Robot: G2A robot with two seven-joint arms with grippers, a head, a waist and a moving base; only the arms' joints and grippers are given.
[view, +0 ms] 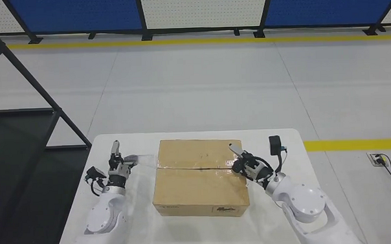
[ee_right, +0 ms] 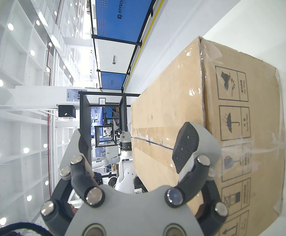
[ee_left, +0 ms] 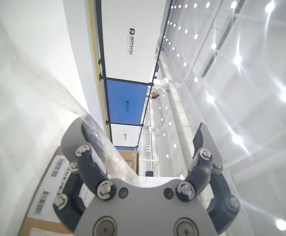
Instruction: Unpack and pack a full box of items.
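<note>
Cardboard box (view: 200, 184), closed and taped along its seam, was seen mid-way on the white table (view: 143, 192). The left gripper (ee_left: 139, 129) was held wide open beside it, with clear tape (ee_left: 111, 152) lying against one finger. The right gripper (ee_right: 134, 138) was spread wide at the box's right end.

**Both arms forward, both grippers open**

The white, rounded left arm (view: 107, 212) and the white right arm (view: 303, 207) lie well apart, with the forearms stretched forward. The right forearm angles inward. The left gripper (ee_left: 141, 131), a grey metal plate with black linkages, holds its jaws wide apart. The matching right gripper (ee_right: 134, 138) is also spread, showing the black ribbed pads (ee_right: 185, 145) on its grey fingers.
</note>
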